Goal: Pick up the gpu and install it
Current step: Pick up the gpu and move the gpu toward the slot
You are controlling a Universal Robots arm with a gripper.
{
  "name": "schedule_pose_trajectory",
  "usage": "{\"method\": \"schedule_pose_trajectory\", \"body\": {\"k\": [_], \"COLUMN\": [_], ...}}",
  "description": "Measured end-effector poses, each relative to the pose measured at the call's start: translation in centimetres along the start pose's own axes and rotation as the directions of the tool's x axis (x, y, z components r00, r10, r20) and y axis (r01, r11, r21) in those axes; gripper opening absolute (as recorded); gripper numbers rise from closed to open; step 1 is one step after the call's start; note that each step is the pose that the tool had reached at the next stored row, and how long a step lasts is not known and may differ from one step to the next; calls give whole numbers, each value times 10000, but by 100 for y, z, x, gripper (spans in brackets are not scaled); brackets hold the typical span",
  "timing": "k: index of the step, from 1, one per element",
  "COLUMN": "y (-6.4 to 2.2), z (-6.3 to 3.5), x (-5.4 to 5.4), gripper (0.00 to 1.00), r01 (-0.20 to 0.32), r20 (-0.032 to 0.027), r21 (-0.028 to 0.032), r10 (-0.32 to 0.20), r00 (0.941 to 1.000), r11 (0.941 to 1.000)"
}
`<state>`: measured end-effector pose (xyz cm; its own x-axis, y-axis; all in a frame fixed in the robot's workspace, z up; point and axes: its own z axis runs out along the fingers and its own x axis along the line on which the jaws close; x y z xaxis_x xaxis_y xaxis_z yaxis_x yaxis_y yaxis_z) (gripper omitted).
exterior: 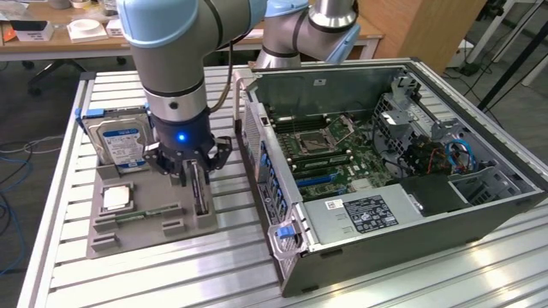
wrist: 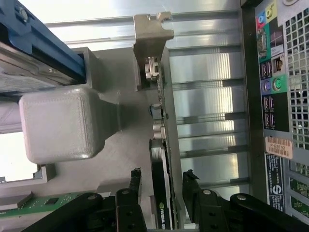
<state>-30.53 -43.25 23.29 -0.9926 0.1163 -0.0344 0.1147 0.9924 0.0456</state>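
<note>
Spread black fingers of the gripper straddle the gpu, a thin dark card standing on edge with a silver bracket at one end, slotted in the grey holder at the exterior view's lower left, beside the open computer case.

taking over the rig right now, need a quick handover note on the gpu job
Tool: open, straddling the gpu, one finger on each side, not closed on it.
Gpu: standing on edge in the grey holder, at the exterior view's left of the open computer case.
Done: tool is in line with the card.
Left: gpu not yet gripped, lifted or installed.
</note>
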Motion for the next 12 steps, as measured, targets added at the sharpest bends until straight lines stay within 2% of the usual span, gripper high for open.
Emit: {"method": "schedule_pose_trajectory", "body": {"k": [9,11,12], "y": [8,8,8], "z": [0,0,0], "x": [1,1,1], "gripper": [46,33,33], "r01": [0,1,1], "r20": [-8,-8,-9], "r21": [1,2,3], "r10": [0,-1,-1], "r00": [10000,10000,10000], "r11": [10000,10000,10000]}}
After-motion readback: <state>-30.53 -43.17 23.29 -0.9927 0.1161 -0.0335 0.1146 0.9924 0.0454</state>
